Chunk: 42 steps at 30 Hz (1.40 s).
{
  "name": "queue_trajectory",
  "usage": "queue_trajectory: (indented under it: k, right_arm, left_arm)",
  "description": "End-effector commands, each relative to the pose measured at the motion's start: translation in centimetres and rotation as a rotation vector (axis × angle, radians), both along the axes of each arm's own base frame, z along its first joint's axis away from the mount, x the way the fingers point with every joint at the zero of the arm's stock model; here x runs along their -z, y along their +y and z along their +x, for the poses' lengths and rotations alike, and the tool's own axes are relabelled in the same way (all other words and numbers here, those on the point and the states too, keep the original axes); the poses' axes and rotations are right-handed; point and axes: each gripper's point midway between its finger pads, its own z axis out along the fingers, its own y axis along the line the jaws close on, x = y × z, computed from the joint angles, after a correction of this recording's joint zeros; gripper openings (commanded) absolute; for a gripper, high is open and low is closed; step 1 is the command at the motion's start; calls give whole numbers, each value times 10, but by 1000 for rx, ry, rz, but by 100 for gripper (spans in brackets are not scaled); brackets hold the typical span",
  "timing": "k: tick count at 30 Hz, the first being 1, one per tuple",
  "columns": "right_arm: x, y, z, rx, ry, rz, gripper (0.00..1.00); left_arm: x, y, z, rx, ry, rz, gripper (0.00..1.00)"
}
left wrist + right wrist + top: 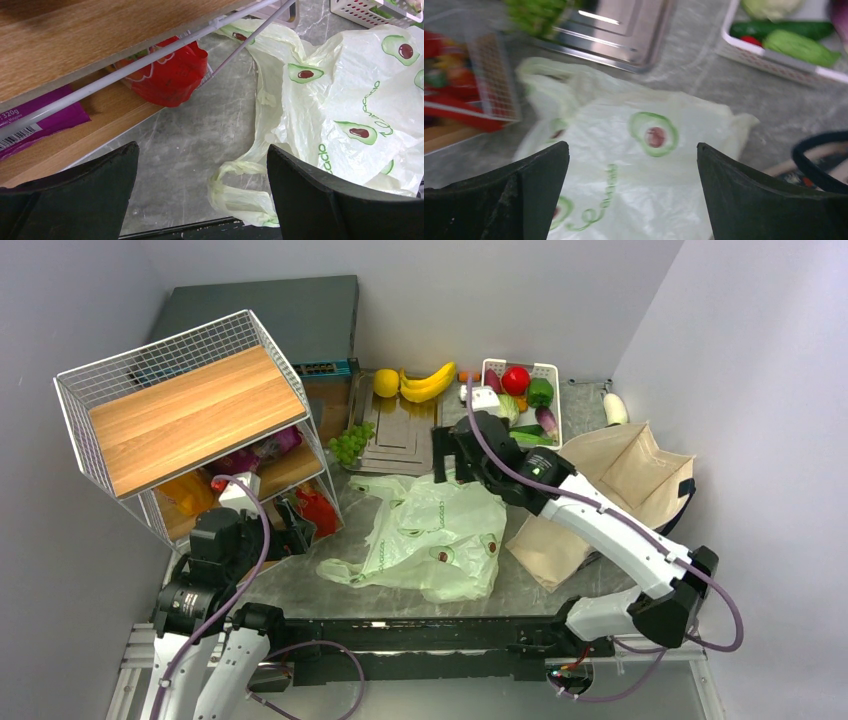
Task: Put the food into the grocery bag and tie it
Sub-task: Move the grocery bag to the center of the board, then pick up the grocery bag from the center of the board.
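We saw the grocery bag (430, 535) lying crumpled and flat on the grey table (585, 415), between the wire rack (180, 410) and the canvas tote (620, 480). The right gripper (633, 195) hung over the bag's far edge with its 2 fingers spread wide and nothing between them. The left gripper (202, 195) sat low beside the rack's bottom shelf, jaws likewise apart and empty, with 1 loop handle (230, 197) of the bag on the table just ahead of it. The food lay outside the bag. The bananas (428, 383) and lemon (386, 382) were by the back wall, the grapes (349, 444) at the metal tray's (395, 435) left edge, and the glossy green fruit (541, 392) in the white basket (545, 368).
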Motion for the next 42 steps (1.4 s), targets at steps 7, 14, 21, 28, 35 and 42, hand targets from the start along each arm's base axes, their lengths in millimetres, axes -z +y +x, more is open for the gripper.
queue_trajectory:
  k: [7,14,21,28,35,42]
  right_arm:
    - [3,117,-37,-203,86,-125,100]
    - [42,155,-50,-237,174,-243,100]
    - [73,177,-62,-266,234,-330,100]
    - [98,188,-74,-278,283,-359,95]
    - [130,187,-93,-295,345,-417,87]
    - [136,151,-98,-263,353,-553,60]
  left_arm:
    - [-10,1,4,-17,-50,-11,99]
    - [-13,4,3,-36,-73,-13,99]
    - [-19,17,-3,-111,-101,-15,98]
    - [-24,46,-11,-292,-150,-20,97]
    - [-30,53,-16,-334,-189,-27,97]
    - [-31,52,-16,-325,-194,-29,97]
